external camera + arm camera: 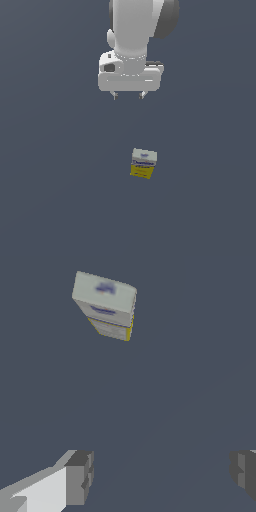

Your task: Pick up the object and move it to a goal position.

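The object (143, 163) is a small carton with a pale grey-white upper part, dark blue lettering and a yellow lower part. It stands upright on the dark grey floor, slightly turned. My gripper (128, 95) hangs open in the air well above the floor and apart from the carton, which lies nearer the camera and a little to the exterior view's right. In the wrist view the object (106, 304) shows its pale top, far from the two spread fingers (79, 476), and nothing lies between them.
A plain dark grey floor (55, 190) surrounds the carton. The white arm (140, 25) comes down from the top of the exterior view. No goal marker shows.
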